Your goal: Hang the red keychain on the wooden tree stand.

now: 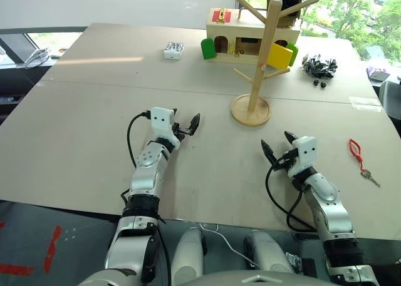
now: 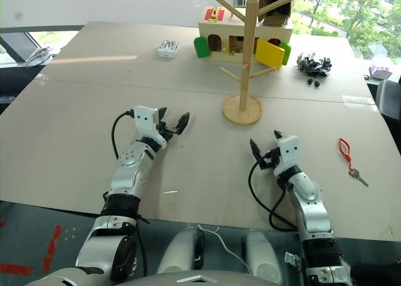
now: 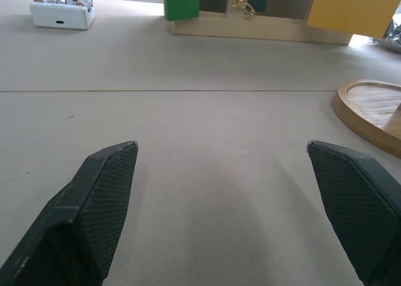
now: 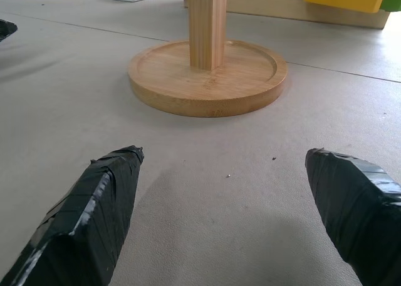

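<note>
The red keychain (image 1: pixel 356 151) lies flat on the table at the far right, its small silver key (image 1: pixel 370 177) at the near end. The wooden tree stand (image 1: pixel 258 64) rises from a round disc base (image 1: pixel 250 110) in the middle of the table, with angled dowel branches. My right gripper (image 1: pixel 277 146) is open, low over the table, between the base and the keychain and well left of the keychain. My left gripper (image 1: pixel 185 123) is open, low over the table, left of the base. Both hold nothing. The base (image 4: pixel 208 76) sits straight ahead of my right fingers (image 4: pixel 100 201).
A wooden box house (image 1: pixel 250 35) with green, red and yellow doors stands behind the stand. A small white box (image 1: pixel 173 50) sits at the back left, a pile of black clips (image 1: pixel 318 67) at the back right. A seam (image 1: pixel 188 89) crosses the table.
</note>
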